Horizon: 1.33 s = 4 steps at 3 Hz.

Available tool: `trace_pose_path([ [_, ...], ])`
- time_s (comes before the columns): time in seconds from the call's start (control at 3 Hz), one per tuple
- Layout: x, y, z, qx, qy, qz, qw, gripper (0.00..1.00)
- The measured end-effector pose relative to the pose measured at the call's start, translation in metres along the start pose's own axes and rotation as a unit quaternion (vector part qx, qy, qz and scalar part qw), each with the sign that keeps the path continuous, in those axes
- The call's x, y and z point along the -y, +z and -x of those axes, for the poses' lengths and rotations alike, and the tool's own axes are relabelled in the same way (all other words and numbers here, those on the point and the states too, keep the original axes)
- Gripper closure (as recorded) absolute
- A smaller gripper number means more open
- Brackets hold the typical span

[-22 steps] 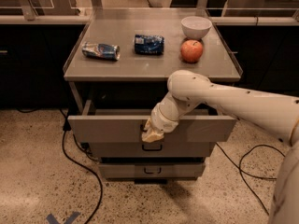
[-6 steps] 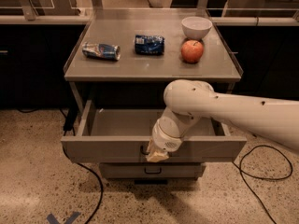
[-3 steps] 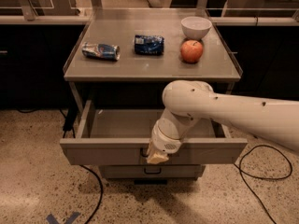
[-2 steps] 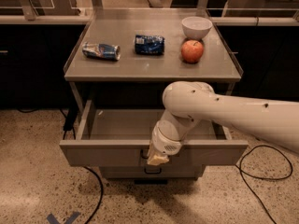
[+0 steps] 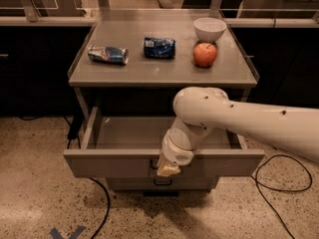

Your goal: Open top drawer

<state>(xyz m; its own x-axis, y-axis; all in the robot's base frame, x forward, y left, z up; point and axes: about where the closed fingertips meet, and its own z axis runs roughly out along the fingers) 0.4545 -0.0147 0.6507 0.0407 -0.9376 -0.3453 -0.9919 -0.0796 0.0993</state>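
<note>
Metal cabinet (image 5: 164,73): top drawer (image 5: 109,163) sits pulled well out under the top, interior exposed. I have the gripper (image 5: 168,169) at the drawer front's centre, by the wire handle (image 5: 153,164). Can't tell its grip state. Pull looks nearly done. Next: release, retreat straight back.

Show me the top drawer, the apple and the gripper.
top drawer (image 5: 107,163), camera view, left part of its grey front panel.
apple (image 5: 205,55), camera view, middle of its red skin.
gripper (image 5: 168,170), camera view, its tip at the drawer front's centre.
</note>
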Motion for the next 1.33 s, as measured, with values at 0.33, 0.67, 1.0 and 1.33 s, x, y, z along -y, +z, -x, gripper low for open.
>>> trace_pose_path([
  [0.33, 0.000, -0.002, 0.001, -0.006, -0.001, -0.004, 1.0000, 0.53],
  [0.67, -0.001, -0.006, 0.001, -0.010, -0.002, -0.007, 0.9999, 0.28],
  [1.0, -0.001, -0.006, 0.000, -0.010, -0.002, -0.008, 0.9999, 0.05],
  [1.33, 0.000, -0.017, 0.003, -0.021, -0.005, -0.019, 0.9996, 0.00],
])
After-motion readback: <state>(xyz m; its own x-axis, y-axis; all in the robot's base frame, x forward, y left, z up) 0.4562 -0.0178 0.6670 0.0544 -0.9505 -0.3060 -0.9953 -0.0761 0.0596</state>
